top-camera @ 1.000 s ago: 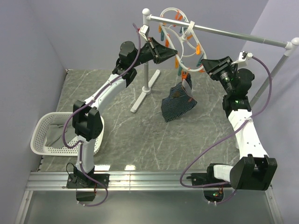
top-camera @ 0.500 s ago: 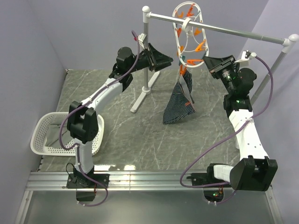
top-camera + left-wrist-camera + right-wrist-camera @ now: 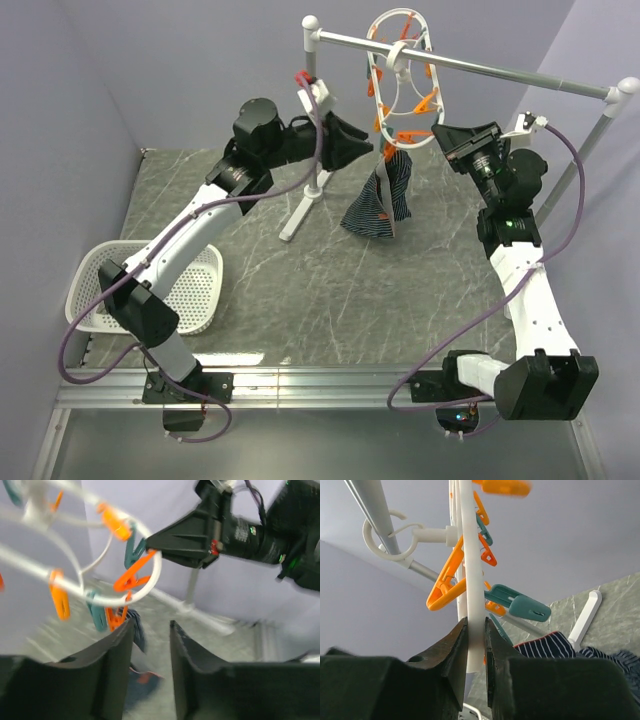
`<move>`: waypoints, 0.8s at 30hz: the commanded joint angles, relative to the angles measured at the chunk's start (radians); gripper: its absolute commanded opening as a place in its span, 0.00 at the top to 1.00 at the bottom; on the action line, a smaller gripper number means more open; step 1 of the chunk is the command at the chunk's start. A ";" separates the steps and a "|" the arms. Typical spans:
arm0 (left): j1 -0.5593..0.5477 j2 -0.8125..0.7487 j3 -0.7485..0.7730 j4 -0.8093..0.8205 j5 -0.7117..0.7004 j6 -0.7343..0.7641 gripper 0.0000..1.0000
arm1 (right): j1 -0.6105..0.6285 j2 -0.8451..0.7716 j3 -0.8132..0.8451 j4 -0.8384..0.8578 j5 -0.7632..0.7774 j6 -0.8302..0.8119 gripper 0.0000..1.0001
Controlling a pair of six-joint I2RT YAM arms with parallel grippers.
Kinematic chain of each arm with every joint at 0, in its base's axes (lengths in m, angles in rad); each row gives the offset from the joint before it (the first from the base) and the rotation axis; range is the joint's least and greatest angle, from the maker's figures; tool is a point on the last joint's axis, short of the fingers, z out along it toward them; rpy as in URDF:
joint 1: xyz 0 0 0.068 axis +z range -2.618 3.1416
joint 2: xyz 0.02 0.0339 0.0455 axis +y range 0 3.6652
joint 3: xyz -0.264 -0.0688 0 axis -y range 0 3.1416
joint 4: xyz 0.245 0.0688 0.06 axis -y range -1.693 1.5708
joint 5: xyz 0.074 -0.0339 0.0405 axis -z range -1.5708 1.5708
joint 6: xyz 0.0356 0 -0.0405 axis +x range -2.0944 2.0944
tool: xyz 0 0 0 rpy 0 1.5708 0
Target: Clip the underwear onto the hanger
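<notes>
The white oval hanger (image 3: 400, 85) hangs by its hook from the rail, with orange and teal pegs dangling from it. The navy striped underwear (image 3: 380, 200) hangs below it from an orange peg (image 3: 392, 152), its bottom near the table. My right gripper (image 3: 441, 132) is shut on the hanger's lower rim; the right wrist view shows the white ring (image 3: 472, 580) pinched between the jaws of the right gripper (image 3: 475, 630), with the underwear (image 3: 545, 647) behind. My left gripper (image 3: 365, 148) is open and empty just left of the peg; the left wrist view shows the left gripper (image 3: 151, 625), the ring (image 3: 152, 577) and the blurred underwear (image 3: 142, 680).
The grey metal rail (image 3: 480, 68) rests on a post (image 3: 318, 140) with a white foot (image 3: 298, 215) on the marbled table. A white mesh basket (image 3: 100, 300) sits at the left, partly behind my left arm. Purple walls close in at the back and both sides.
The hanger turned from a tilted, broad-on pose to a more upright one. The underwear swung left. My left arm stretched out and its gripper moved toward the peg. The right gripper closed on the rim.
</notes>
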 commanded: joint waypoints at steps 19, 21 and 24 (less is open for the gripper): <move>-0.252 0.190 0.231 -0.106 -0.253 0.892 0.61 | 0.096 -0.083 0.038 -0.073 0.136 0.000 1.00; -0.268 0.192 0.219 -0.085 -0.282 0.909 0.61 | 0.098 -0.085 0.041 -0.077 0.145 -0.003 1.00; -0.280 0.178 0.201 -0.031 -0.283 0.911 0.63 | 0.099 -0.088 0.046 -0.085 0.157 -0.014 1.00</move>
